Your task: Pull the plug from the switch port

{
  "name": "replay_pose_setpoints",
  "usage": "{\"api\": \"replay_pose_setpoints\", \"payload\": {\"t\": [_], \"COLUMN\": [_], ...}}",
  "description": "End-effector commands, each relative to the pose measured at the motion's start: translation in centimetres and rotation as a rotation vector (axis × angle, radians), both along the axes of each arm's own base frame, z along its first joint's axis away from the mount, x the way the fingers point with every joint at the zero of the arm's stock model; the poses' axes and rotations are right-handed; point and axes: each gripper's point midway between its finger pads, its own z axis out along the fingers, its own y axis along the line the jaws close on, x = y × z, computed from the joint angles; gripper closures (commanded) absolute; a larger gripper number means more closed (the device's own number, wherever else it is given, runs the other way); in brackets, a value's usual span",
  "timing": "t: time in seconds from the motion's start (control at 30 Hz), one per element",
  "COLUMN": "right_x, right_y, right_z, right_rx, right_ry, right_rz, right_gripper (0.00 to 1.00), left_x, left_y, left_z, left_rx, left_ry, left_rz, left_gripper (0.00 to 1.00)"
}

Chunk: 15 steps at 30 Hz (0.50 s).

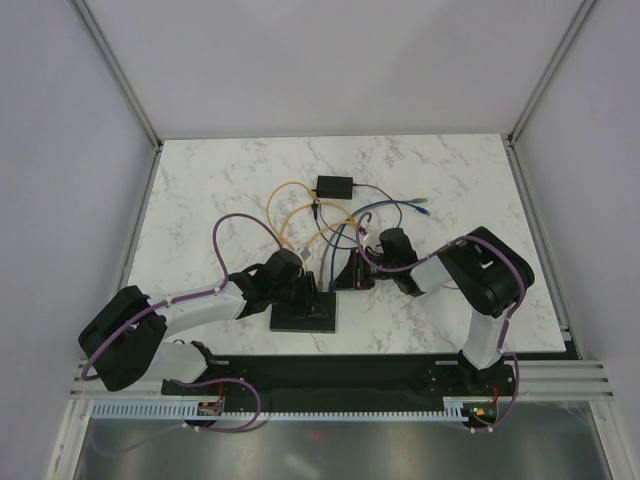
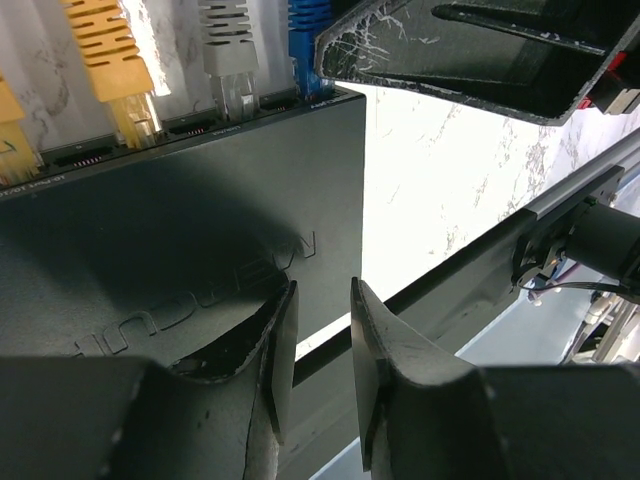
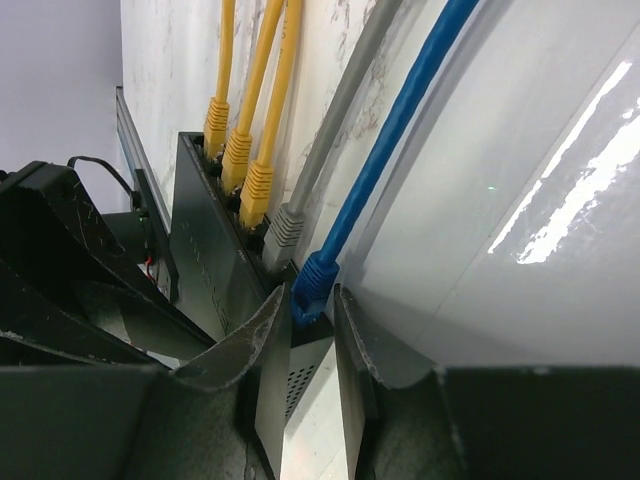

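Note:
The switch [image 1: 305,318] is a flat black box near the table's front, also seen in the left wrist view [image 2: 180,230] and the right wrist view [image 3: 205,250]. Its far edge holds yellow, grey and blue plugs. The blue plug [image 3: 318,278] sits in the end port, and it also shows in the left wrist view [image 2: 305,30]. My right gripper [image 3: 310,300] has its jaws part open on either side of this plug; in the top view this gripper [image 1: 345,275] is at the switch's far right corner. My left gripper [image 2: 322,300] is open, with one finger [image 2: 275,350] over the switch's near right corner.
A grey plug [image 3: 284,228] and three yellow plugs [image 3: 255,185] fill the neighbouring ports. Yellow cables [image 1: 290,215] loop toward a small black box [image 1: 334,185] at the back. A loose blue cable end [image 1: 425,209] lies to the right. The table's front rail [image 2: 560,190] is close.

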Motion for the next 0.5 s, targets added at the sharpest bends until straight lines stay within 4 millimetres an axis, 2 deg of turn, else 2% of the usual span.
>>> {"api": "replay_pose_setpoints", "payload": {"t": [0.0, 0.03, 0.07, 0.13, 0.17, 0.27, 0.47], "right_x": [-1.5, -1.4, -1.4, -1.4, -1.2, -0.5, 0.6], "right_y": [-0.8, -0.9, -0.8, -0.8, -0.5, -0.2, -0.3], "right_z": [-2.3, -2.6, -2.7, -3.0, -2.7, -2.2, -2.0], "right_rx": [-0.052, -0.059, -0.061, -0.059, -0.042, -0.014, 0.002], "right_ry": [0.037, 0.038, 0.037, 0.046, 0.046, 0.037, 0.043], "right_rz": [0.014, 0.009, 0.01, 0.001, -0.008, -0.033, -0.139], "right_gripper": [0.69, 0.71, 0.78, 0.82, 0.89, 1.0, 1.0], "left_x": [-0.5, -0.4, -0.5, -0.6, -0.7, -0.7, -1.3], "left_y": [0.6, 0.6, 0.6, 0.6, 0.6, 0.8, 1.5], "left_z": [-1.3, -1.3, -1.4, -1.5, -1.6, -1.8, -2.8], "left_rx": [0.034, 0.035, 0.037, 0.036, 0.038, 0.044, 0.085], "left_ry": [0.029, 0.03, 0.033, 0.041, 0.049, 0.055, 0.102], "left_rz": [0.007, 0.006, 0.006, 0.006, 0.006, 0.017, 0.047], "left_gripper": [0.64, 0.64, 0.64, 0.65, 0.66, 0.67, 0.73]}}
